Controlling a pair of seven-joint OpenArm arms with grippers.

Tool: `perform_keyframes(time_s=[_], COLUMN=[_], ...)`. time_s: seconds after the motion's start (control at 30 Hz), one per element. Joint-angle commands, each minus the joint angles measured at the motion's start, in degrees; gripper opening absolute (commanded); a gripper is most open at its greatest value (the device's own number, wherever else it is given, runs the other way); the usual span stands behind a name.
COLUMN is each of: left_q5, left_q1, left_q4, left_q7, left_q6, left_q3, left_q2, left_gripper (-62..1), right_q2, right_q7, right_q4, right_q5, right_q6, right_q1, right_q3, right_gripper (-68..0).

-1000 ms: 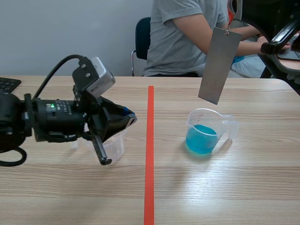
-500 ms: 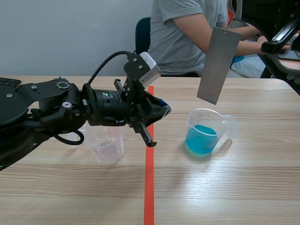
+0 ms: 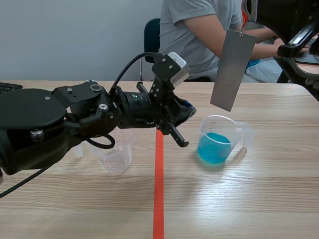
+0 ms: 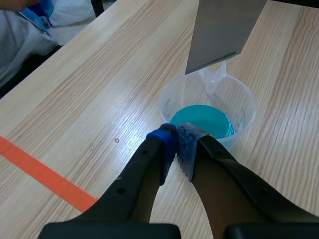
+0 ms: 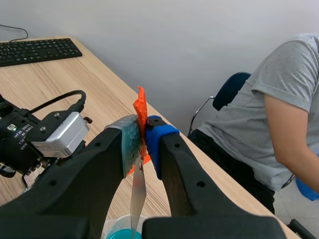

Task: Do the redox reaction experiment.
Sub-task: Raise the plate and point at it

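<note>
A clear beaker of blue liquid [image 3: 219, 142] stands right of the tape line. Above it hangs a grey metal plate [image 3: 232, 67], its lower edge just over the beaker's rim. In the right wrist view my right gripper [image 5: 141, 134] is shut on the orange tag at the plate's top, with the metal plate [image 5: 137, 194] edge-on below it. My left gripper [image 3: 183, 124] is shut on nothing and points at the beaker from the left. In the left wrist view its fingertips [image 4: 169, 142] sit just short of the beaker of blue liquid [image 4: 202, 119], under the metal plate [image 4: 224, 30].
An empty clear beaker [image 3: 115, 152] stands left of the orange tape line [image 3: 158, 189], under the left arm. A person in a grey shirt [image 3: 192, 35] sits across the table. A keyboard [image 3: 9, 89] lies at the far left edge.
My left arm has swung right, from beside the empty beaker across the tape line toward the blue beaker. The plate and the right arm have stayed put.
</note>
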Motion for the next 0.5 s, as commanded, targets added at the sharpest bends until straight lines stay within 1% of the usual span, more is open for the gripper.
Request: perform_keyframes(time_s=[0.0, 0.23, 0.37, 0.47], left_q5=[0.2, 0.7, 0.7, 0.7], left_q1=[-1.4, -1.4, -1.4, -1.4], left_q4=[0.7, 0.7, 0.7, 0.7], left_q7=[-0.8, -1.0, -1.0, -1.0], left_q6=[0.2, 0.3, 2.2, 2.7], left_q3=[-0.6, -0.6, -0.6, -0.6], left_q2=[1.2, 2.0, 1.8, 1.8], left_gripper=[-57.3, -57.3, -57.3, -57.3], right_q2=[0.8, 0.8, 0.8, 0.8], right_q7=[0.5, 0.5, 0.5, 0.5], right_q4=[0.4, 0.4, 0.4, 0.4], right_q5=[0.8, 0.8, 0.8, 0.8], right_q6=[0.3, 0.3, 0.3, 0.3], right_q1=[0.6, 0.6, 0.6, 0.6], right_q3=[0.5, 0.5, 0.5, 0.5], right_gripper=[-65.8, -65.8, -65.8, -65.8])
